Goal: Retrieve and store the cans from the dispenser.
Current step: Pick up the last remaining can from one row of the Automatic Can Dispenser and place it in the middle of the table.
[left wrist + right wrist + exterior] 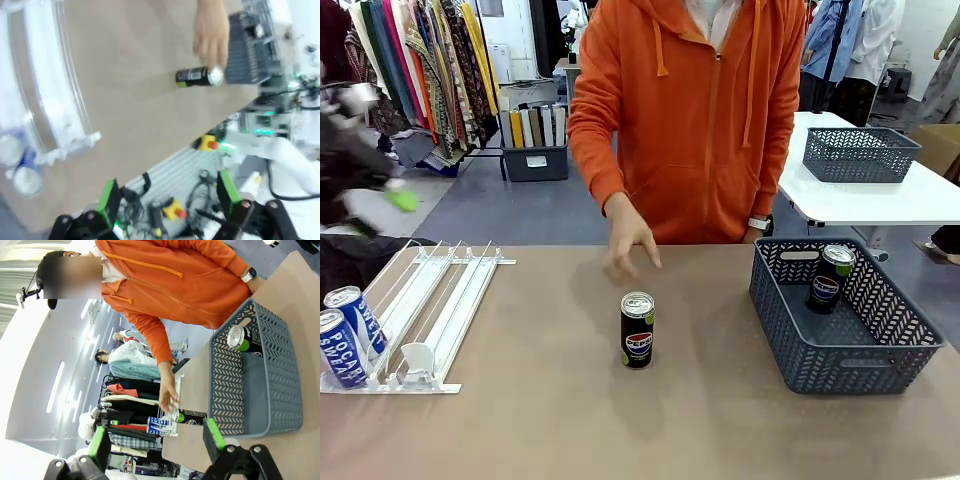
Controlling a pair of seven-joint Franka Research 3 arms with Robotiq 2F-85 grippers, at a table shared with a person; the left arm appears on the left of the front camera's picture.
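Pepsi can (637,330) stood upright on the desk (570,420), left of the basket (820,365) — long axis vertical. Person's hand (630,245) was nearest it. Left gripper (167,200), jaws apart, hung well beyond the can from the basket. Right gripper (156,440) faced the basket, jaws apart.

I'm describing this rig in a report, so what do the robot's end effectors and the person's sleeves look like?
The left end effector has two black fingers with bright green pads on black jointed links. The right end effector matches, black with green pads. The person wears an orange zip hoodie with long sleeves and drawstrings, plus a white-strapped watch.
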